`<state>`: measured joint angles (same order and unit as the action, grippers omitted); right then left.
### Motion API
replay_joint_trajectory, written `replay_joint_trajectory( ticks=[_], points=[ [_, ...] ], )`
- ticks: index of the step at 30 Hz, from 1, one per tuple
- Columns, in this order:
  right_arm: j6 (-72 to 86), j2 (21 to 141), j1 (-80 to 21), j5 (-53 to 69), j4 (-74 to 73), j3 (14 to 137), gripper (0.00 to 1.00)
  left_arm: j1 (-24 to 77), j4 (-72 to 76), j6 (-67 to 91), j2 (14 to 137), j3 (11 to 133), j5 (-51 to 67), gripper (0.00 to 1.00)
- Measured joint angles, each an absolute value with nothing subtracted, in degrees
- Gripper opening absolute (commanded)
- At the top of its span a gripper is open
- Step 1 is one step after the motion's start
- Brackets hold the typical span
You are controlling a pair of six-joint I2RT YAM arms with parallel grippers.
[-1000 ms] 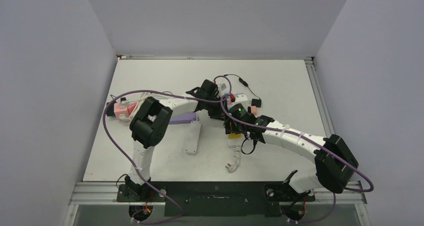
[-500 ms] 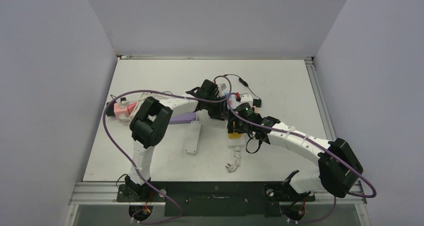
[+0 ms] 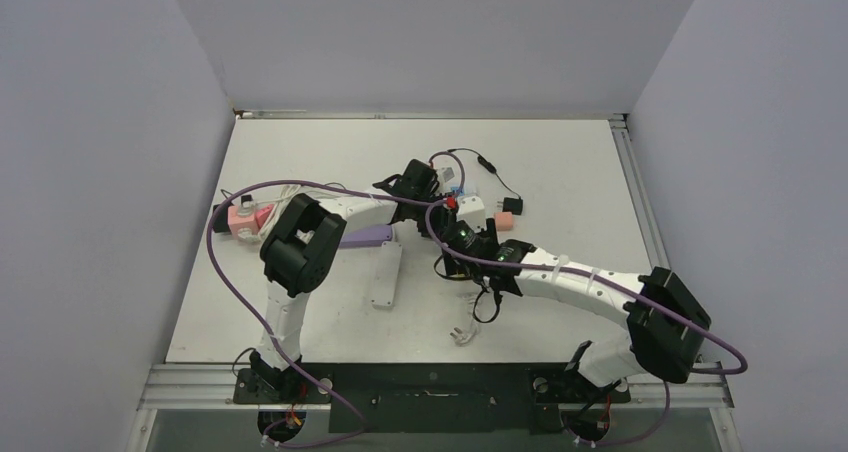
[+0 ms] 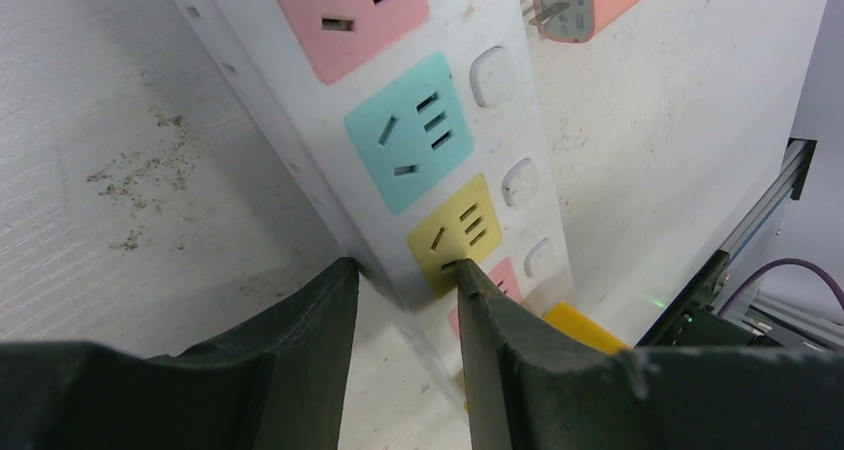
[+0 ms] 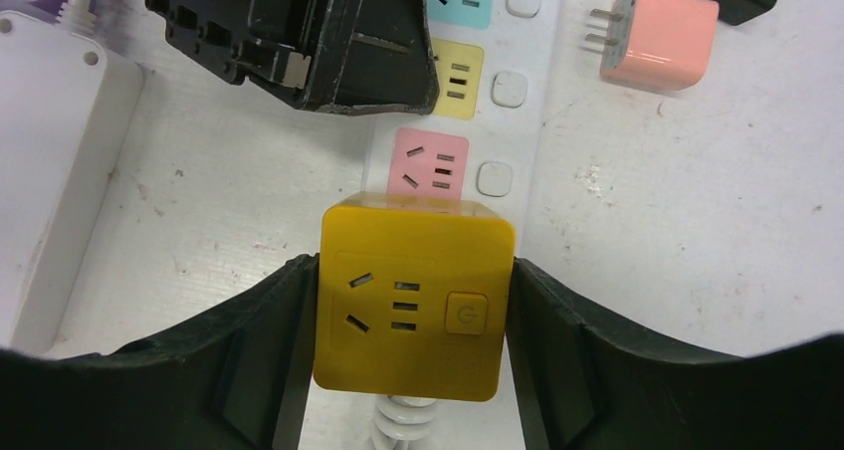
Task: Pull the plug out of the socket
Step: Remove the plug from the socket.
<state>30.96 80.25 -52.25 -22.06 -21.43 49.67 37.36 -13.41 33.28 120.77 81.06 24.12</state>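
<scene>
right gripper (image 5: 413, 301): got the yellow plug (image 5: 413, 261) clamped | plug: sitting on the near end of the strip (image 4: 448, 22) | left gripper (image 4: 403, 291): narrow, pinching the strip just far of it

Boxed in around the yellow cube plug (image 5: 416, 296) — fingers (image 5: 269, 350) of the right gripper (image 5: 413, 271) pressed against both flanks, left gripper (image 4: 403, 281) clamped over the power strip (image 5: 518, 102) edge just beyond. Narrowed right of the strip by a pink adapter (image 5: 657, 37), prongs pointing in. Walled off on the left by a second white strip (image 5: 50, 171). Open over bare table (image 3: 590, 162) toward the far right.
</scene>
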Motion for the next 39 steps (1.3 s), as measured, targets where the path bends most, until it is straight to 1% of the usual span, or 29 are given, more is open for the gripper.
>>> replay_joint_trajectory(
  ticks=[6, 17, 20, 27, 39],
  points=[
    [32.23, 84.73, -56.03, -29.21, -25.56, 53.93, 0.05, 37.36, -13.41, 33.21, 120.77, 81.08, 24.12, 0.36],
    [32.84, 85.19, -56.45, -30.0, -26.41, 54.43, 0.05, 37.45, -13.45, 33.21, 120.81, 81.17, 24.16, 0.36],
    [32.69, 84.62, -54.98, -27.66, -26.24, 54.43, 0.05, 37.45, -13.43, 33.19, 120.84, 81.17, 24.16, 0.36],
    [32.47, 79.99, -48.6, -17.43, -23.53, 51.44, 0.05, 37.45, -13.43, 33.21, 120.86, 81.17, 24.18, 0.36],
    [32.21, 77.89, -46.94, -12.99, -19.44, 50.74, 0.05, 37.47, -13.28, 33.19, 121.03, 81.38, 24.23, 0.36]
  ],
)
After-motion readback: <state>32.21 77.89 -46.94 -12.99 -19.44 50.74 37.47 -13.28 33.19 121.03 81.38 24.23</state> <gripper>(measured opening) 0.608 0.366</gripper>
